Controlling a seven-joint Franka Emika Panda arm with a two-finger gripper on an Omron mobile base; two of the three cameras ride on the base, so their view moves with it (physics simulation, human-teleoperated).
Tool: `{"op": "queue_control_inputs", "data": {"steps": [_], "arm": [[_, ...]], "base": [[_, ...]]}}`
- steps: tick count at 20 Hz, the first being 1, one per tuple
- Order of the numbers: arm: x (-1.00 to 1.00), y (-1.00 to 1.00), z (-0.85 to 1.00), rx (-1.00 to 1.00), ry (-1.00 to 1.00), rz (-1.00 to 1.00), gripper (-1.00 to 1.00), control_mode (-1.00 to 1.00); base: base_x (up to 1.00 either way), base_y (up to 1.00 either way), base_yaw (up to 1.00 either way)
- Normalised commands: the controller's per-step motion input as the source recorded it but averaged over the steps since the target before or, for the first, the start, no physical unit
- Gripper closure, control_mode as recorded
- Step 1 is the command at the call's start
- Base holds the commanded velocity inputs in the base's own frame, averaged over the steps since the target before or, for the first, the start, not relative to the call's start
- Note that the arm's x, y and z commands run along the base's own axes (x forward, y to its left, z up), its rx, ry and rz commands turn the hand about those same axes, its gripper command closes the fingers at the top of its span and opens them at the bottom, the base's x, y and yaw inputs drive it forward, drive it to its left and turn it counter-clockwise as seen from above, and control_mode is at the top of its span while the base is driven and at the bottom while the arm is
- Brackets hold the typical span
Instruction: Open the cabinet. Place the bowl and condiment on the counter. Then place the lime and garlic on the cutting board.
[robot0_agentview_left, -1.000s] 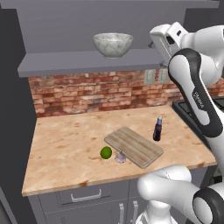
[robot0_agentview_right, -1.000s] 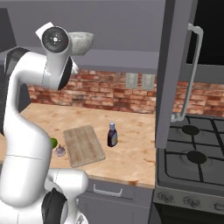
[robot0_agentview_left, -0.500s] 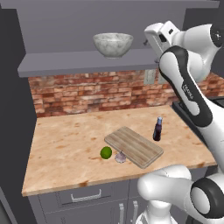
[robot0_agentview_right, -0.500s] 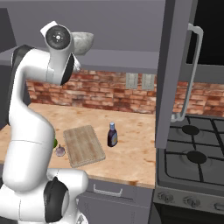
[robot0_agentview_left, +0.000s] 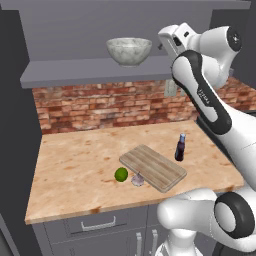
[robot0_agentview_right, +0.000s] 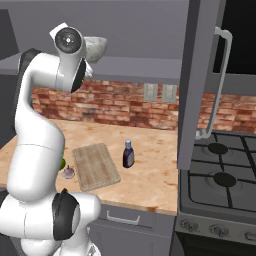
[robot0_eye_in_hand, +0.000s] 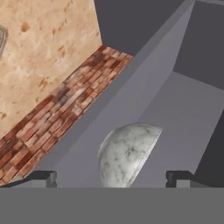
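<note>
The white marbled bowl (robot0_agentview_left: 129, 50) stands on the open cabinet's shelf (robot0_agentview_left: 75, 75); it also shows in the right base view (robot0_agentview_right: 98, 46) and the hand view (robot0_eye_in_hand: 127, 153). My gripper (robot0_eye_in_hand: 111, 177) is open just to the bowl's right at shelf height (robot0_agentview_left: 164, 45), its fingertips (robot0_eye_in_hand: 43, 177) spread wider than the bowl and short of it. The dark condiment bottle (robot0_agentview_left: 179, 147) stands on the counter beside the wooden cutting board (robot0_agentview_left: 152, 167). The lime (robot0_agentview_left: 121, 174) and garlic (robot0_agentview_left: 137, 179) lie on the counter against the board's left edge.
The cabinet door (robot0_agentview_right: 197, 75) hangs open on the right, over the edge of the stove (robot0_agentview_right: 225, 185). A brick backsplash (robot0_agentview_left: 100, 107) runs behind the counter (robot0_agentview_left: 75, 170). Drawers (robot0_agentview_left: 95, 225) sit below the counter's front edge.
My hand has moved left along the shelf, closer to the bowl. The bowl, bottle, lime and garlic have not moved.
</note>
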Motion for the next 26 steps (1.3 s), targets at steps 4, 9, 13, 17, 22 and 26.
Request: {"op": "queue_control_inputs", "data": {"steps": [4, 9, 13, 17, 22, 26], "arm": [[0.29, 0.1, 0.0, 0.0, 0.0, -0.01, -1.0, -1.0], [0.29, 0.12, 0.0, 0.0, 0.0, -0.01, -1.0, -1.0], [0.28, 0.1, 0.0, 0.0, 0.0, -0.02, -1.0, -1.0], [0.28, 0.06, 0.0, 0.0, 0.0, -0.03, -1.0, -1.0], [0.26, 0.02, 0.0, 0.0, 0.0, -0.04, -1.0, -1.0], [0.24, 0.01, 0.0, 0.0, 0.0, -0.05, -1.0, -1.0]], "base": [[0.0, 0.0, 0.0], [0.0, 0.0, 0.0], [0.0, 0.0, 0.0], [0.0, 0.0, 0.0], [0.0, 0.0, 0.0], [0.0, 0.0, 0.0]]}}
